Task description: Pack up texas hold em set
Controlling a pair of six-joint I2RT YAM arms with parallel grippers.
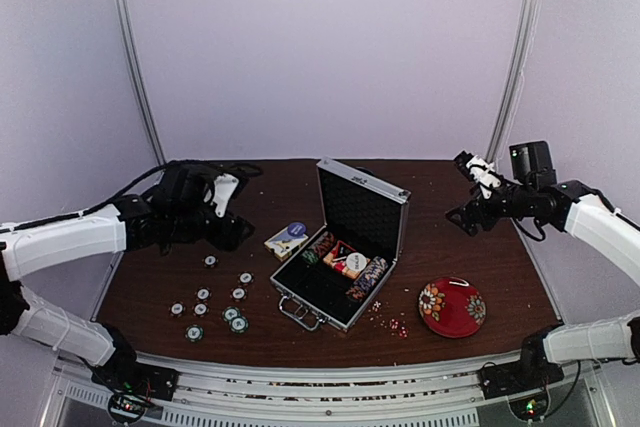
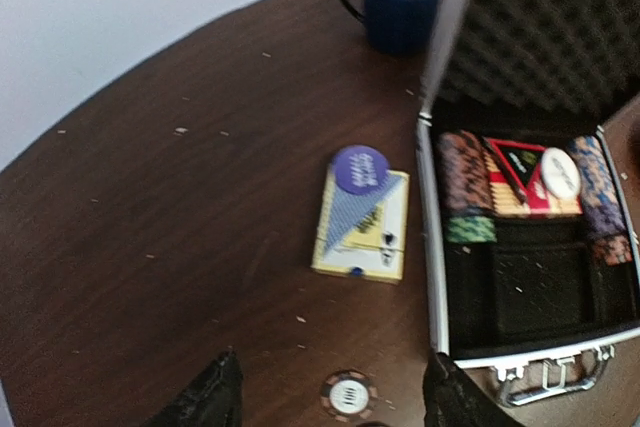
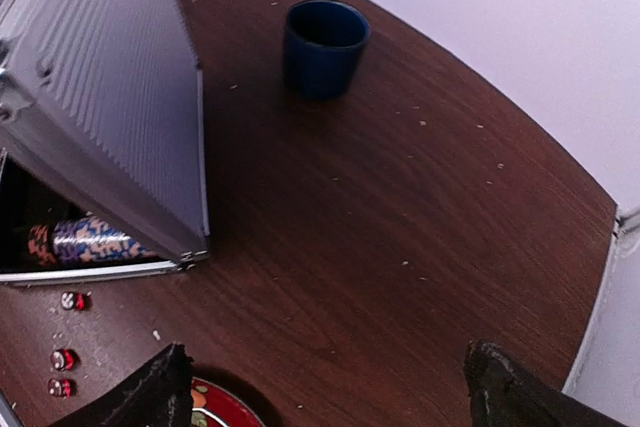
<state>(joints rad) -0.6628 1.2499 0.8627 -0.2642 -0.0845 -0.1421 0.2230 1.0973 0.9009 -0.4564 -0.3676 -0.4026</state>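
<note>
Closest to us, the left end effector (image 2: 325,387) hangs over the table (image 1: 480,247), jaws apart, nothing between them. The right end effector (image 3: 335,397) is spread wide and empty too, over toward the far right corner.

Biggest thing out there is the briefcase (image 1: 365,212), mid-table with its lid upright. It has stacked chips (image 2: 462,172) along the back of the tray, and the front compartments are bare. Red bowl (image 1: 452,307) sits toward the near right corner, blue mug (image 2: 395,5) by the far edge behind the lid.

Next down, the card box (image 2: 362,232) lies flat just beside the case's left wall, a purple disc (image 2: 360,167) on its far end. Then the loose chips (image 1: 239,324), scattered toward the near left corner, and the nearest chip (image 2: 347,394) is right under that left end effector.

That looks like the pick. To do it well, drop straight down, straddle the rim and close gently so it doesn't skate on the wood. Then lift clear of the case wall and release low into a bare slot.

Tiny red bits (image 1: 385,323) lie off the case's near right corner, and I can't tell what they are.
</note>
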